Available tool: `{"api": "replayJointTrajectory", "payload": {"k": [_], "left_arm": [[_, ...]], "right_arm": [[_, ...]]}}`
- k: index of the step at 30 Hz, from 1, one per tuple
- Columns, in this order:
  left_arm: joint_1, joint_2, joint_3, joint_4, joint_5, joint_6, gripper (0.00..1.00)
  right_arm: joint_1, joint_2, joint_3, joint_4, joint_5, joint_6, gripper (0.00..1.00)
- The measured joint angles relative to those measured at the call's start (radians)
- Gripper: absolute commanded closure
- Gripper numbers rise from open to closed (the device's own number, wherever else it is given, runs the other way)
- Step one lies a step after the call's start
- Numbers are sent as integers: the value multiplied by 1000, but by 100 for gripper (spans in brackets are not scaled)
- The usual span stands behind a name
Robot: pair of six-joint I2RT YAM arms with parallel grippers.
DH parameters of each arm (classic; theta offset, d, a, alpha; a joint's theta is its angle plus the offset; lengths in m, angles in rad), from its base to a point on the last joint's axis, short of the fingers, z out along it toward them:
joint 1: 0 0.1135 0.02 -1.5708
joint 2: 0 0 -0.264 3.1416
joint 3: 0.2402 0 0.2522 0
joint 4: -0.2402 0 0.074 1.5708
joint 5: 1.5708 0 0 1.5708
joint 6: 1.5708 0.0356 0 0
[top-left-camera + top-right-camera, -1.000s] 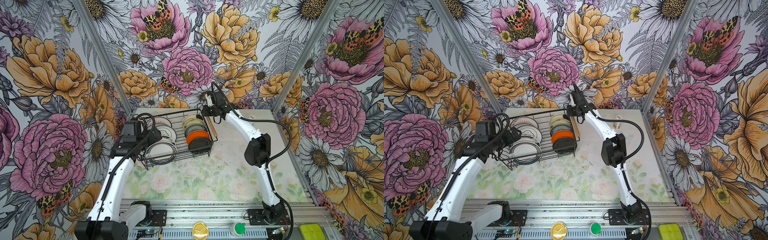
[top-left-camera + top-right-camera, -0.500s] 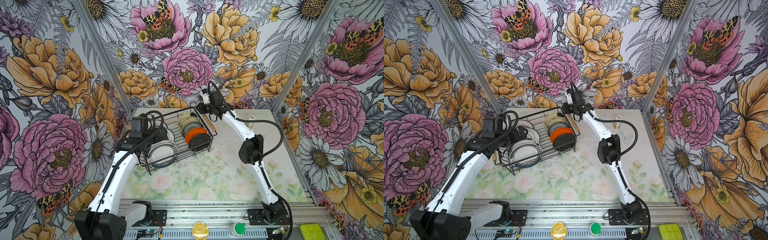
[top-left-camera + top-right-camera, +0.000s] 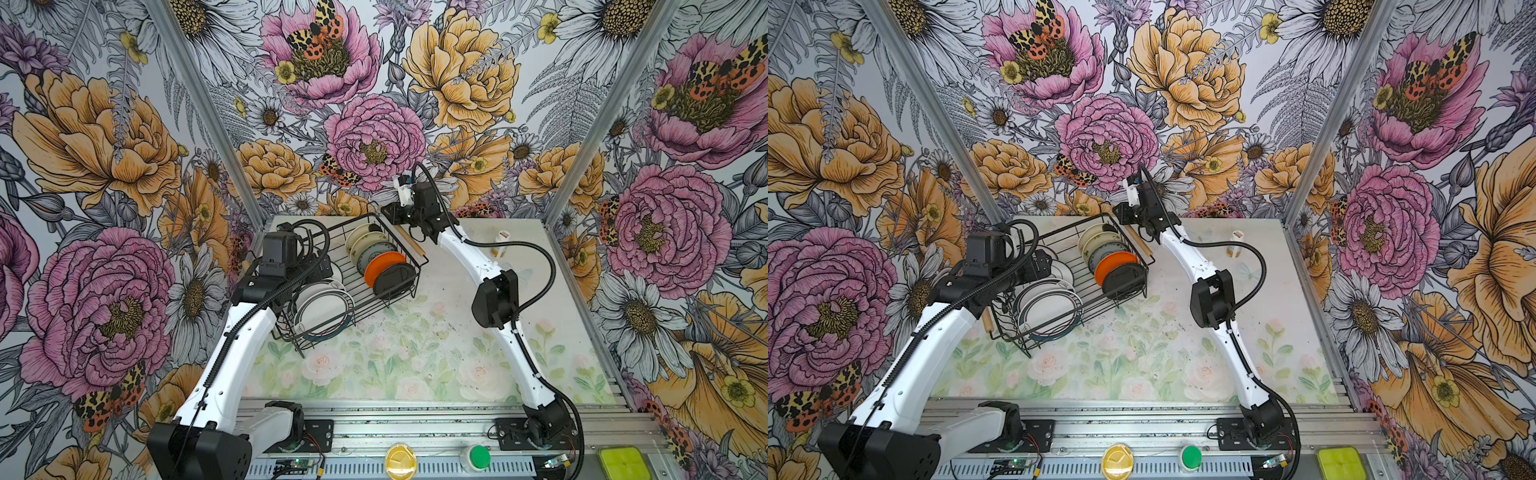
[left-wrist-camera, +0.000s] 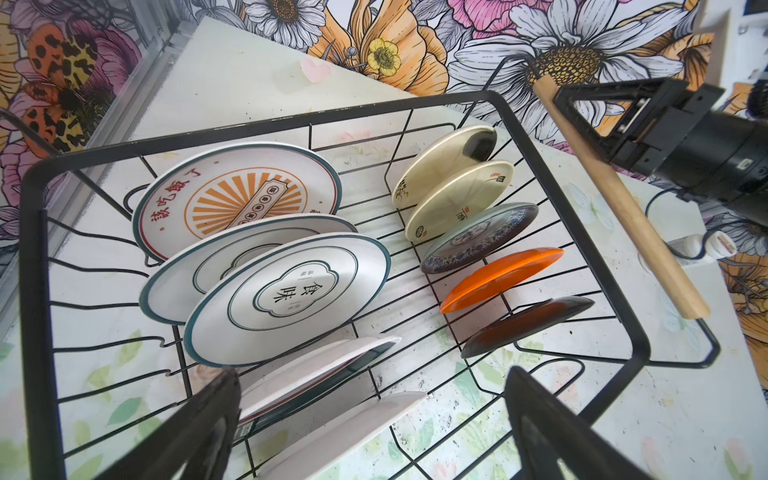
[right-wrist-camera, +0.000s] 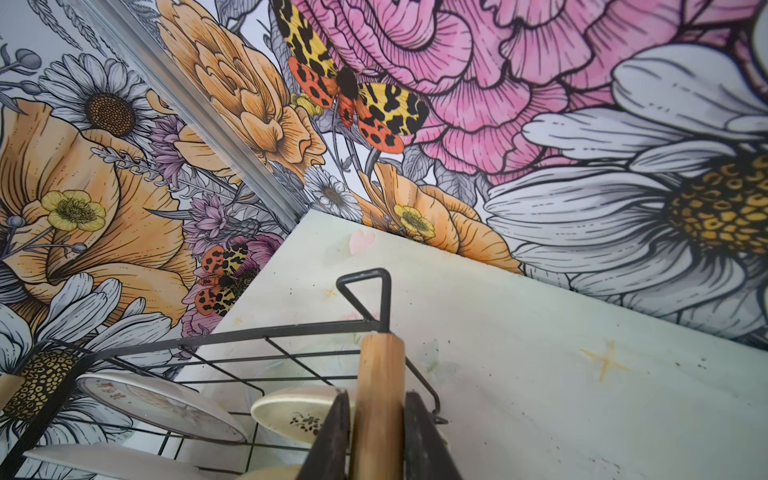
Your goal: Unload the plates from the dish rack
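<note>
The dish rack (image 3: 353, 266) (image 3: 1084, 266) stands askew at the back left of the table. It holds two rows of upright plates: white dark-rimmed ones (image 3: 322, 309) (image 4: 286, 295), then cream ones, an orange plate (image 3: 382, 266) (image 4: 503, 276) and a black plate (image 3: 395, 278). My right gripper (image 3: 400, 220) (image 5: 376, 399) is shut on the far end of the rack's wooden handle (image 5: 380, 365) (image 4: 615, 195). My left gripper (image 4: 370, 374) hangs open over the white row. Two white plate rims (image 4: 345, 424) show below its spread fingers.
A small white pill bottle (image 3: 500, 243) (image 3: 1235, 243) stands on the table (image 3: 415, 353) at the back right. The rack's other wooden handle (image 3: 987, 322) shows by the left arm. The flowered back wall rises close behind the right gripper.
My right gripper has moved left with the handle, and the rack has swung round with it. My left gripper has come further over the rack's white plates.
</note>
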Motion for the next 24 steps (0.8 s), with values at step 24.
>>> {"api": "replayJointTrajectory", "payload": {"k": [24], "left_arm": [[59, -29, 4, -1, -42, 46, 1]], "right_arm": [[33, 102, 97, 193, -15, 183, 55]]}}
